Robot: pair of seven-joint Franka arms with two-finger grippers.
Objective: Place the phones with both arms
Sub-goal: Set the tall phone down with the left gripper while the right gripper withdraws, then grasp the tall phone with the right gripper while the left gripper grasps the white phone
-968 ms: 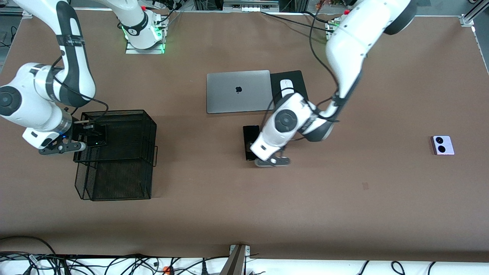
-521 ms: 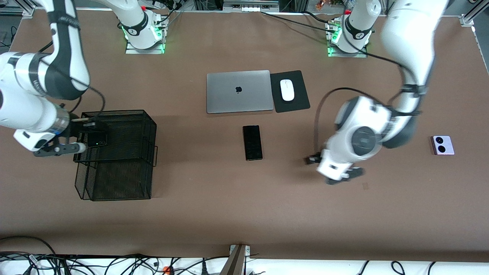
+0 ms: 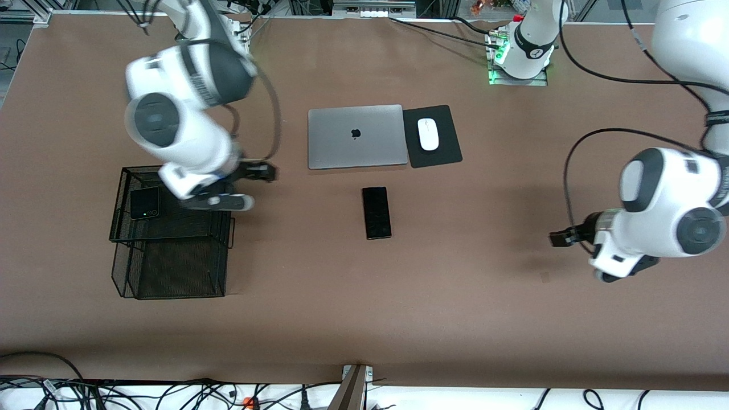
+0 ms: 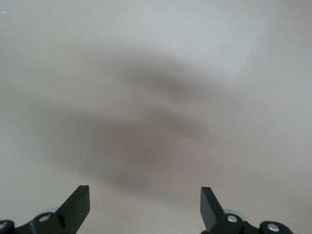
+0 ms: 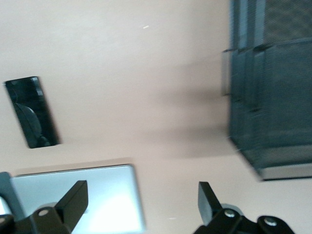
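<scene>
The small black phone (image 3: 144, 203) lies in the mesh basket (image 3: 171, 267). The right hand (image 3: 242, 185) and left hand (image 3: 592, 256) are wide, empty, over the worktop (image 3: 455, 319).

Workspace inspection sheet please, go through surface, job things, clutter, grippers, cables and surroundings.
Surface: brown table, bare around the items.
Job's things: small black phone in the mesh basket; long black phone on the table, nearer the camera than the laptop; third phone not seen.
Clutter: laptop, mouse on mousepad.
Grippers: right gripper open, empty, by the basket; left gripper open, empty, over bare table.
Cables: bundle along the camera-side edge.
Surroundings: metal frame parts, equipment and floor beyond the table's edges.
</scene>
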